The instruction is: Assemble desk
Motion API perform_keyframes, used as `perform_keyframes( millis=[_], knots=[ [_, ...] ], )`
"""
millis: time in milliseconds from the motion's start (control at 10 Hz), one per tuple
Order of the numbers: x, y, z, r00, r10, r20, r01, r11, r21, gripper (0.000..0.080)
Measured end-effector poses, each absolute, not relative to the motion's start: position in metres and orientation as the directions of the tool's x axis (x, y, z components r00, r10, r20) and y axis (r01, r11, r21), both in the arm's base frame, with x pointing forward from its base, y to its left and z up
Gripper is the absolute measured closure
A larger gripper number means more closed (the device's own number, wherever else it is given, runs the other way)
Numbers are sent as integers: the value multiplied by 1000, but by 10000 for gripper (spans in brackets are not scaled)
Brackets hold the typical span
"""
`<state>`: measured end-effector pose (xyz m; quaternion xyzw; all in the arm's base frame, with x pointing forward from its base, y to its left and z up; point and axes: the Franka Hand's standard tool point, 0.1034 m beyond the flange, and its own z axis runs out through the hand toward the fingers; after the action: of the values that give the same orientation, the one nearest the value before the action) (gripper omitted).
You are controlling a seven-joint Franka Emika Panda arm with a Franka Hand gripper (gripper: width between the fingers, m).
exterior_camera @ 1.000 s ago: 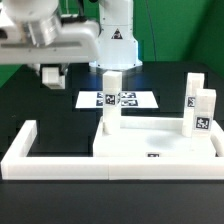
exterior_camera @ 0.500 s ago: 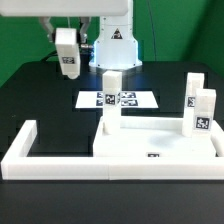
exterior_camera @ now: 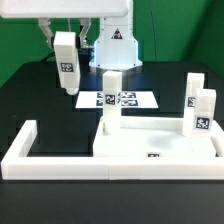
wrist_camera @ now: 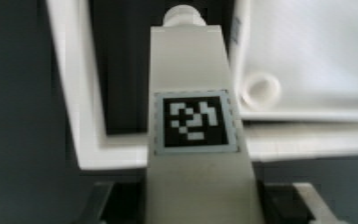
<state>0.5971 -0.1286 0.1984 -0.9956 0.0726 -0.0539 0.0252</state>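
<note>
In the exterior view my gripper [exterior_camera: 62, 36] is shut on a white leg [exterior_camera: 66, 62], which hangs upright above the table with its tag facing the camera. It is left of and behind the desk tabletop [exterior_camera: 140, 146]. Three legs stand upright on the tabletop: one [exterior_camera: 111, 98] at the exterior view's left and two [exterior_camera: 195, 92] [exterior_camera: 204, 112] at its right. In the wrist view the held leg [wrist_camera: 197, 110] runs out from my gripper [wrist_camera: 201, 206], with a dark finger [wrist_camera: 115, 204] on each side. Beyond it lie the tabletop's rim [wrist_camera: 105, 120] and a round hole.
A long white U-shaped border frame [exterior_camera: 20, 152] wraps around the tabletop at the front and sides. The marker board [exterior_camera: 118, 99] lies flat behind the tabletop. The arm's base [exterior_camera: 116, 45] stands at the back on the black table.
The arm has swung from the exterior view's left toward the middle, and the held leg now hangs upright, tag forward. Over the last second the leg was raised.
</note>
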Motion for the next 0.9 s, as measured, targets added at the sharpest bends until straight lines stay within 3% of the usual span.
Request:
perform_keyframes(
  millis=[100,400,800,900],
  knots=[
    [611,-120,202,968,-176,181,-166,-984,-71,509],
    [628,-86,198,900,-178,399,-179,-983,-34,509],
    [623,-86,192,897,-162,412,-167,-986,-23,509],
    [618,-97,192,893,-187,409,-181,-982,-53,509]
  ],
)
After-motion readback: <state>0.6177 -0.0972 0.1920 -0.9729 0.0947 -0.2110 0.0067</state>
